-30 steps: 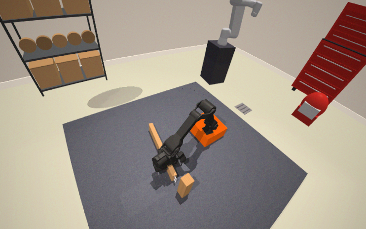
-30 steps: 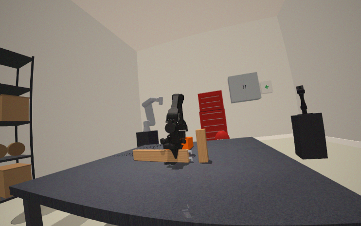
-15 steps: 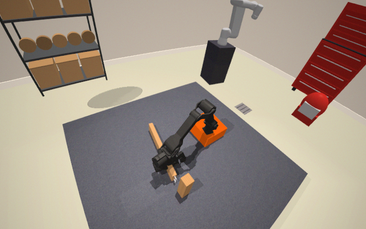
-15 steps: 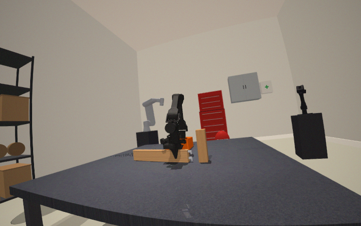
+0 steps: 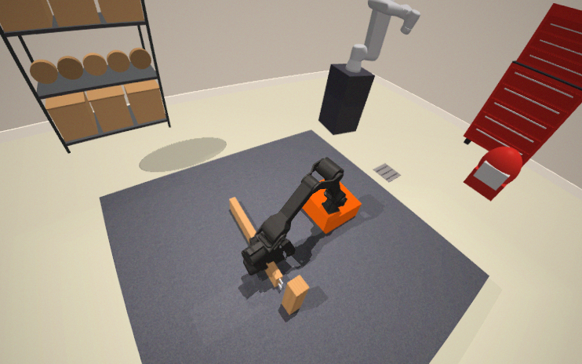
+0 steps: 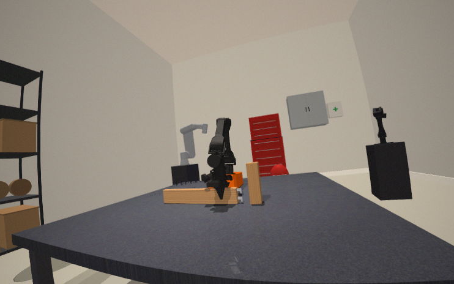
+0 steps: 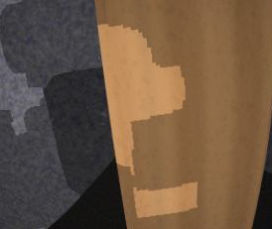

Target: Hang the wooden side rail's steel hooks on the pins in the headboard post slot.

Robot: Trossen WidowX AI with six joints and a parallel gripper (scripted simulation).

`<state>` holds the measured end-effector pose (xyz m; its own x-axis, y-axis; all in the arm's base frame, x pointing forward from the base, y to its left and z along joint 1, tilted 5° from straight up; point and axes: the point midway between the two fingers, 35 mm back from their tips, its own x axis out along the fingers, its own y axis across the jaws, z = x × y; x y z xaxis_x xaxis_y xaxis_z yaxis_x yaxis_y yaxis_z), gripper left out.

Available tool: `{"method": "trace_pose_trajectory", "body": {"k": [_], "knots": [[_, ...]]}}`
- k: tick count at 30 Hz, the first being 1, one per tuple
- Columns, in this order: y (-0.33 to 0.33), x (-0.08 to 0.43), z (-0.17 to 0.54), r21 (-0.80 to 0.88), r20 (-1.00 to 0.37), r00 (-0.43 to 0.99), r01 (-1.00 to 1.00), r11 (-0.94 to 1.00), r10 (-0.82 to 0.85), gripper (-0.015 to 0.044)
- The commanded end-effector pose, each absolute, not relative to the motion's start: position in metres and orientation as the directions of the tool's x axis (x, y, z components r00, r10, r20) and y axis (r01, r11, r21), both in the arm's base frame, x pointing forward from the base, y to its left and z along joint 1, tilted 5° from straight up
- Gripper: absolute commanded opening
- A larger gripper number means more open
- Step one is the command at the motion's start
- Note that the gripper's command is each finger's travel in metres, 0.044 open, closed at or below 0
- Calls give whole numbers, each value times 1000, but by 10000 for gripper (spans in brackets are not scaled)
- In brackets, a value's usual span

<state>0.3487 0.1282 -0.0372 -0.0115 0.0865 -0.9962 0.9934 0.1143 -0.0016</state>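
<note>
The hand (image 5: 267, 264) (image 6: 221, 194) (image 7: 161, 161) is clamped on the wooden rail (image 5: 241, 218) (image 6: 186, 196) (image 7: 206, 98) near its hooked end; the rail lies along the counter (image 5: 171, 293) (image 6: 292, 225) (image 7: 82, 29), from eleven to five o'clock in the top view; it should handle stiff, fairly light but end-heavy, so this hold suits lifting the steel hooks (image 5: 280, 283) (image 6: 240, 194); counted: one rail, two hooks, one post (image 5: 294, 296) (image 6: 254, 183) at five o'clock; pins hidden; farther, one orange block (image 5: 339, 214) (image 6: 235, 179).
</note>
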Motion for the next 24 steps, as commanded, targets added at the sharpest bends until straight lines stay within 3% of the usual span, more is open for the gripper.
{"method": "trace_pose_trajectory", "body": {"k": [1,24], "knots": [[127,349,-37,1,-997,-13,986,165,81,0],[129,359,-37,3,-997,-12,983,186,81,0]]}}
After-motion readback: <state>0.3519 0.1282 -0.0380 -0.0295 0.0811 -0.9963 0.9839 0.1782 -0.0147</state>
